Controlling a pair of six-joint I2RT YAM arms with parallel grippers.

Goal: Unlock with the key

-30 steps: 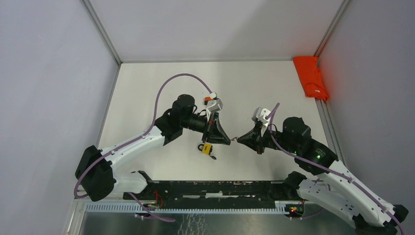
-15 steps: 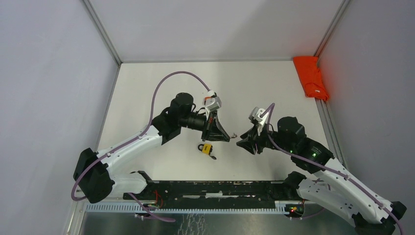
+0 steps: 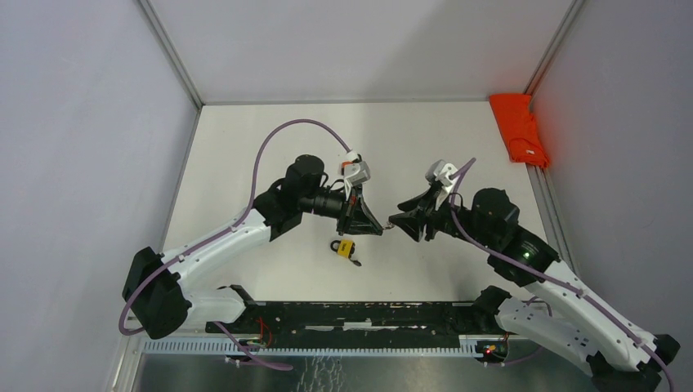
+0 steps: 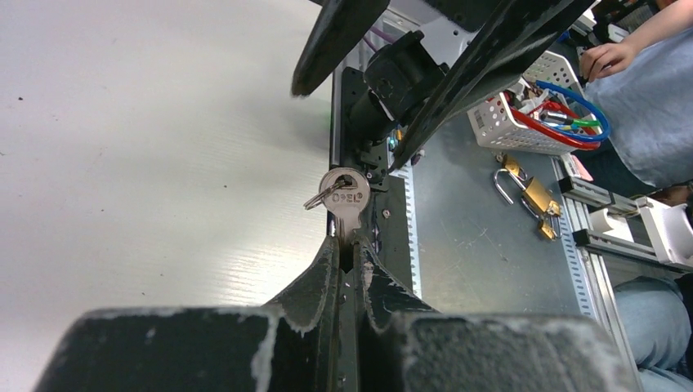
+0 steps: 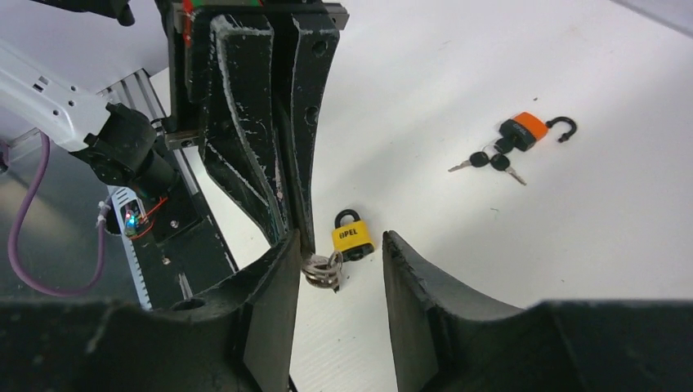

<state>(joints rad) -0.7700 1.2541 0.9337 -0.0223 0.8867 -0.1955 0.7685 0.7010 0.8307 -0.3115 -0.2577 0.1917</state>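
Observation:
A silver key (image 4: 345, 189) with a small ring sticks out head-first from my left gripper (image 4: 347, 242), which is shut on its blade. In the top view that gripper (image 3: 381, 231) hovers mid-table, just right of a yellow padlock (image 3: 346, 248) lying flat with its shackle closed. My right gripper (image 3: 394, 222) faces the left one tip to tip. Its jaws stand open either side of the key ring (image 5: 324, 269) without gripping it. The yellow padlock (image 5: 352, 235) lies on the table beyond the right gripper (image 5: 339, 245).
An orange padlock (image 5: 523, 131) with its shackle open and black-headed keys attached lies farther back. A red cloth (image 3: 520, 128) sits at the back right edge. A black rail (image 3: 359, 314) runs along the near edge. Off the table are a white basket (image 4: 531, 114) and brass padlocks (image 4: 535, 196).
My right gripper went from shut on the key to open, letting go, and its wrist swung up and back a little. The left gripper keeps the key and shifted slightly.

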